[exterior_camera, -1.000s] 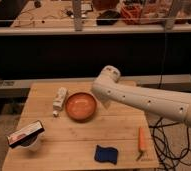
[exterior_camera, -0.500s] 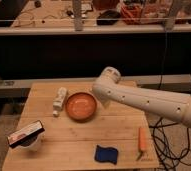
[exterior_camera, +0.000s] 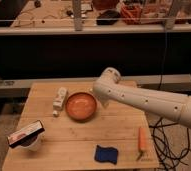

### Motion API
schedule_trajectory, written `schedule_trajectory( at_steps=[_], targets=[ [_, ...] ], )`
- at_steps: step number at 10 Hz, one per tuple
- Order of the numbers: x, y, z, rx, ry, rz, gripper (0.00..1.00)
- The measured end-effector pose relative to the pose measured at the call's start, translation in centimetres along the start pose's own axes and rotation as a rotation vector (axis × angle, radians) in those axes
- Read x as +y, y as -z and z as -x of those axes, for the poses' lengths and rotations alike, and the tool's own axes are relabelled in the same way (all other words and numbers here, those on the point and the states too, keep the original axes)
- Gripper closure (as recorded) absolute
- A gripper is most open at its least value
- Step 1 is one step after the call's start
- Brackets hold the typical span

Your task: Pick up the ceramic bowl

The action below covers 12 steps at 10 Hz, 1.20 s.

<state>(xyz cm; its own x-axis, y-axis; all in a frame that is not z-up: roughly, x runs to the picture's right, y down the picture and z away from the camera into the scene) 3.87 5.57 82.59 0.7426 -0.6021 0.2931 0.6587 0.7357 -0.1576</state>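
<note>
Camera view, and here's the wooden table (exterior_camera: 64, 145), pale slatted planks with the grain showing. Sitting near its middle, slightly toward the back, is the ceramic bowl (exterior_camera: 81, 106): round, shallow, orange-terracotta, glossy inside with a darker rim, resting flat on the boards. The robot arm (exterior_camera: 149, 102) reaches in from the right, smooth white casing with a rounded end. The gripper (exterior_camera: 103, 101) is tucked mostly beneath that rounded end, right at the bowl's right rim, with its jaws set wide and nothing held. Whether it touches the rim, I can't tell.

Just left of the bowl lies a small white bottle-shaped item (exterior_camera: 60, 99) on its side. At the front left stands a white cup (exterior_camera: 30, 145) with a dark flat packet (exterior_camera: 25, 134) resting tilted across its top. At the front, a crumpled blue cloth (exterior_camera: 106, 154), soft and lumpy. Over to the right, a slim orange carrot-shaped piece (exterior_camera: 142, 138). Dark cables (exterior_camera: 161, 131) loop on the floor past the table's right edge.

Against the earlier frames, the arm has shifted: the gripper is slightly lower, and the bowl sits in the same spot
</note>
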Motion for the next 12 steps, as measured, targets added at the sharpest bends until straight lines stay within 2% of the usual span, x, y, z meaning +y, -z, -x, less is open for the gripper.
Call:
schedule_trajectory(
  at_steps=[12],
  targets=[
    [-0.4,-3.9,0.9,-0.087,0.092,0.001,0.20]
  ],
)
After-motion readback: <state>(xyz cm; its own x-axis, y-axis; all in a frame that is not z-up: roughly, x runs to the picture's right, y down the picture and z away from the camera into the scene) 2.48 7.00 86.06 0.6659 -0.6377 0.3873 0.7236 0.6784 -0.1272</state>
